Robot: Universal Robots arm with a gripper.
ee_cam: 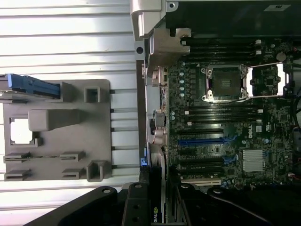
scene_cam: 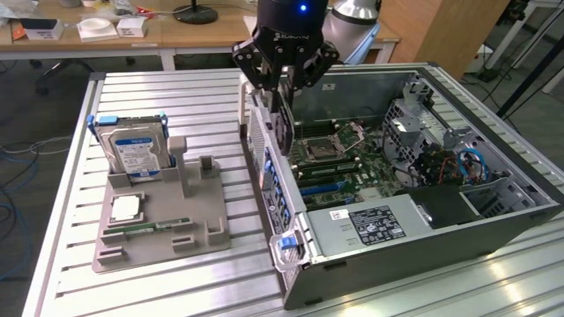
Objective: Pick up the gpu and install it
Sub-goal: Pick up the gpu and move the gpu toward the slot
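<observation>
Hovering end effector (scene_cam: pixel 282 84) gripping gpu (scene_cam: pixel 281 129) above case (scene_cam: pixel 423 264), hard drive (scene_cam: pixel 134 155) in holder (scene_cam: pixel 163 247)

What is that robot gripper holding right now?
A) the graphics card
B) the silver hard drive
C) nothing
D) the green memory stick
A: the gripper is clamped on the gpu, a dark card hanging on edge over the open computer case.

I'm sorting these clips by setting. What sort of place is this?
Likely a robotics lab or workshop: a claw holds a gpu at an open computer case on a slatted metal table, with cluttered desks behind.
</observation>
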